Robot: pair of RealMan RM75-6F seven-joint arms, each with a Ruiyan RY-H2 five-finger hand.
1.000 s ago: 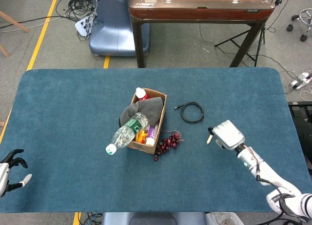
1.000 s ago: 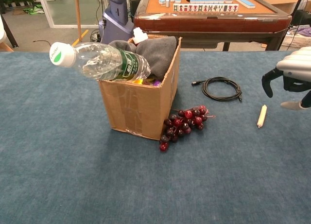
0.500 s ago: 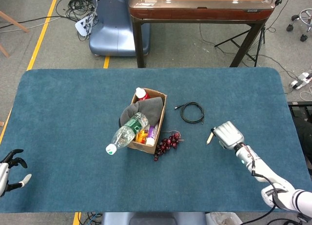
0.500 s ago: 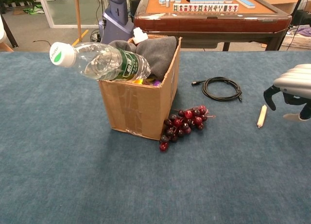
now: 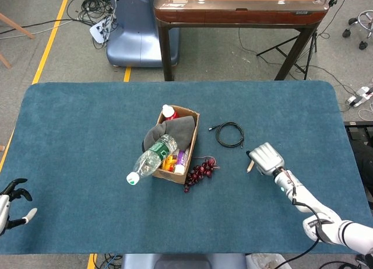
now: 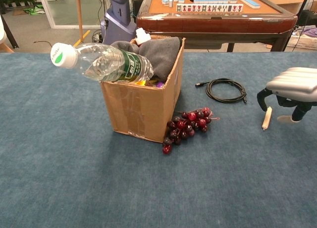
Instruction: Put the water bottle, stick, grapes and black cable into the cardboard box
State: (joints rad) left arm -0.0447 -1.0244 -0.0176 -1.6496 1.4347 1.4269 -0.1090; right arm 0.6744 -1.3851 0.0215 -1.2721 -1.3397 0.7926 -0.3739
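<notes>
Step in hand, stick [image 6: 267, 117]: it lies on the table beside our right hand [image 6: 290, 92], fingers spread and empty above it; next we close, then carry to box [image 6: 143, 107].

What I count on my table

One cardboard box [image 6: 141, 107], one water bottle [image 6: 101, 61] lying across its rim, one bunch of grapes [image 6: 187, 125], one coiled black cable [image 6: 225, 90] and one pale stick [image 6: 267, 118]. Inside the box I see one grey cloth [image 6: 161, 50] and two white-capped bottles [image 6: 142, 36]. My own two hands: right [image 6: 292, 89] and left [image 5: 11, 203]. One brown table [image 5: 239, 6] stands behind.
</notes>
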